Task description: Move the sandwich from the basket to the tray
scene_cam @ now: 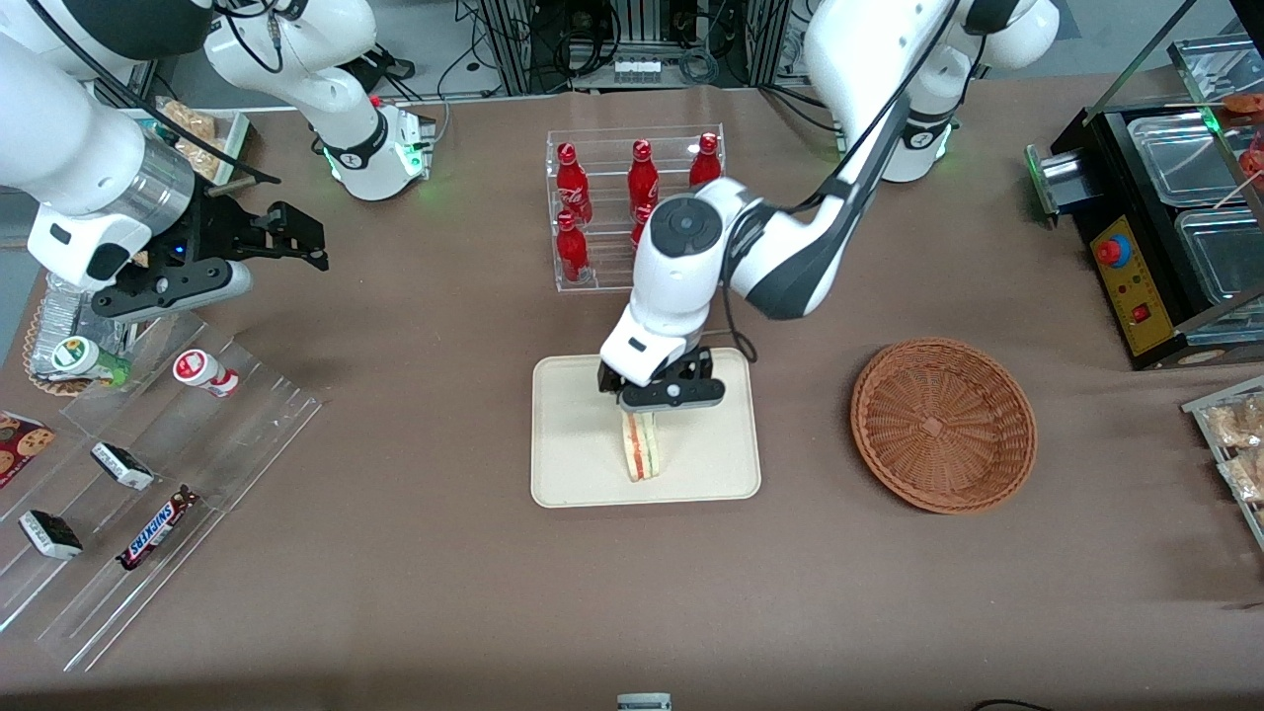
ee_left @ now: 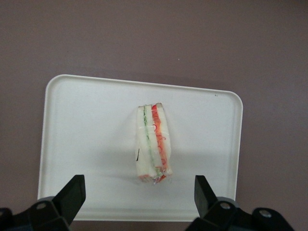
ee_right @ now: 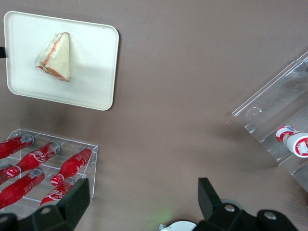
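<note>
Small triangular wedge sandwich [scene_cam: 642,449] of pale bread, orange-red and green filling layers showing along its edge, clear wrap, stands on edge on the flat cream-beige rectangular plastic tray [scene_cam: 573,434] with rounded corners and low raised rim, roughly at the tray's middle. The left arm's black two-finger gripper [scene_cam: 660,393] sits directly above the sandwich, over the part of the tray farther from the front camera. In the left wrist view the gripper [ee_left: 139,192] has its 2 fingers [ee_left: 72,195] spread wide, one to each side of the sandwich [ee_left: 153,144], neither touching it; nothing is held, and the tray [ee_left: 86,125] surface is bare around the wedge. The right wrist view shows the sandwich [ee_right: 55,57] as a triangle resting on the tray [ee_right: 91,72]. Round shallow reddish-brown woven wicker basket [scene_cam: 943,425] lies beside the tray toward the working arm's end of the table, well apart from it, with nothing inside. A clear acrylic rack holding red cola bottles [scene_cam: 632,202] stands farther from the front camera than the tray. Toward the parked arm's end, a clear acrylic stepped display [scene_cam: 148,504] carries small packaged snacks, including a Snickers bar [scene_cam: 156,533].
</note>
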`<state>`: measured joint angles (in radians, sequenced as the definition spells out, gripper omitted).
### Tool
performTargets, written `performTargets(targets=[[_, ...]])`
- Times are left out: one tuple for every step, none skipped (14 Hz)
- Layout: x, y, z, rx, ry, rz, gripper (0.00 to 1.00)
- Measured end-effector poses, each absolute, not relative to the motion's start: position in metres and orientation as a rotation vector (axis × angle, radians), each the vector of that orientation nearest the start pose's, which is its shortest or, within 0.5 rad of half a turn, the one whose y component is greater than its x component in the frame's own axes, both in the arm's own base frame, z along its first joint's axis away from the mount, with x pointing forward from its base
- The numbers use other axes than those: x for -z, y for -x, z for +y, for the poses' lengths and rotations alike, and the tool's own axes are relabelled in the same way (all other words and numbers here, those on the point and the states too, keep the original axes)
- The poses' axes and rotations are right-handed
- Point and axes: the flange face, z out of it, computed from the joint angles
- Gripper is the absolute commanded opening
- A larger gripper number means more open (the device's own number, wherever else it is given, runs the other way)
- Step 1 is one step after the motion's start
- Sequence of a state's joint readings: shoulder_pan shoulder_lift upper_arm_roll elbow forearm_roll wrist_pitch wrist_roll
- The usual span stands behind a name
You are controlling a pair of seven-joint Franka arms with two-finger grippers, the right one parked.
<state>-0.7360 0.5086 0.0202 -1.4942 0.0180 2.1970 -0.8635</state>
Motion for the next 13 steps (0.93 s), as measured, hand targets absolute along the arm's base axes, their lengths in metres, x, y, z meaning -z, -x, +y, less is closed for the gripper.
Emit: performTargets(targets=[[-0.415, -0.542, -0.460, 0.259, 3.240, -0.243, 1.00], [-0.434, -0.546, -0.446, 0.254, 3.230, -0.277, 1.00], [-0.448, -0.551, -0.428, 0.234, 3.213, -0.314, 1.00], [-0.458, -0.557, -0.410, 0.212, 3.196, -0.353, 1.00], [-0.464, -0.564, -0.391, 0.189, 3.177, -0.395, 1.00], [-0.467, -0.571, -0.370, 0.161, 3.155, -0.440, 1.00], [-0.469, -0.578, -0.350, 0.132, 3.133, -0.485, 1.00], [-0.469, -0.586, -0.329, 0.106, 3.112, -0.526, 1.00], [-0.469, -0.593, -0.309, 0.085, 3.097, -0.550, 1.00], [-0.469, -0.599, -0.289, 0.068, 3.088, -0.551, 1.00], [-0.470, -0.603, -0.270, 0.045, 3.079, -0.541, 1.00], [-0.471, -0.606, -0.250, 0.017, 3.071, -0.528, 1.00], [-0.474, -0.608, -0.231, -0.014, 3.062, -0.513, 1.00]])
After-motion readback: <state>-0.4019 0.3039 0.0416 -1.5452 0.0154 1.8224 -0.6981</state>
